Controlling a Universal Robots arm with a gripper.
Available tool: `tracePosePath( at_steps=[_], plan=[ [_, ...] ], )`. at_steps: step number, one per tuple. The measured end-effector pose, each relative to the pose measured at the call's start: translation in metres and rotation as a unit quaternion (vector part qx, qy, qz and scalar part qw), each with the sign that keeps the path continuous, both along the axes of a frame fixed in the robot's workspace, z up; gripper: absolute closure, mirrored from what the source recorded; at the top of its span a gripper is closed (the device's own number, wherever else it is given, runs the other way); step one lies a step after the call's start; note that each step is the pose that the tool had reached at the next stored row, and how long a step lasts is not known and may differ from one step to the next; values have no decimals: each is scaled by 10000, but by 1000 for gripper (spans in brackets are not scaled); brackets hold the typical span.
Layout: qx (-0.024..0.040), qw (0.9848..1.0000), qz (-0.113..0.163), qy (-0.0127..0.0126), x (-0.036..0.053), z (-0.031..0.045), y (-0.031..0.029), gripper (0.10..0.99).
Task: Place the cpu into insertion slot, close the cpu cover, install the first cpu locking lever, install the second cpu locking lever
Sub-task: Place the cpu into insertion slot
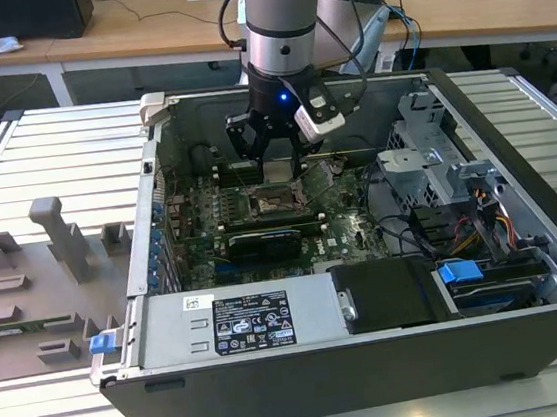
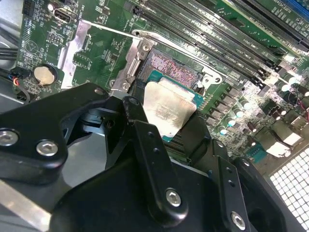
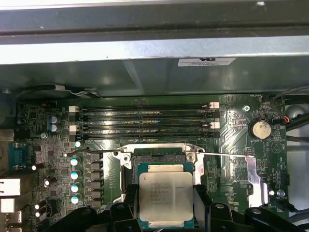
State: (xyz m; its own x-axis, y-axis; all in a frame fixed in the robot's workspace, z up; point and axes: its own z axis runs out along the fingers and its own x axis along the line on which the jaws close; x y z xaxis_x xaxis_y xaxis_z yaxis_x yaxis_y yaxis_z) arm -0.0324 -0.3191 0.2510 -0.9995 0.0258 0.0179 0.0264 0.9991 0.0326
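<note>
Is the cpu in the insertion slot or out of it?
Out. The gripper clamps the cpu above the insertion slot, whose bare contacts show beyond the chip's edge.

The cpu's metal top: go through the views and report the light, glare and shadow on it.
Second wrist view: glare bleaches the cpu top to a pale sheen that hides its print. First wrist view: the top is evenly lit, its print shows faintly, and the dark tool grips its sides. Exterior view: it is a small pale patch under the tool, inside the shaded computer case.
</note>
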Motion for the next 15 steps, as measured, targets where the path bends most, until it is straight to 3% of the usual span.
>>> tracePosePath(
  at_steps=[3,8,11,15],
  plan=[
    [0,10000,-44,0,0,0,0,545],
    [0,9990,-451,0,0,-2,0,545],
    [0,9977,-673,0,0,-3,0,545],
    [-1,9941,-1081,0,0,-5,0,545]
  ],
)
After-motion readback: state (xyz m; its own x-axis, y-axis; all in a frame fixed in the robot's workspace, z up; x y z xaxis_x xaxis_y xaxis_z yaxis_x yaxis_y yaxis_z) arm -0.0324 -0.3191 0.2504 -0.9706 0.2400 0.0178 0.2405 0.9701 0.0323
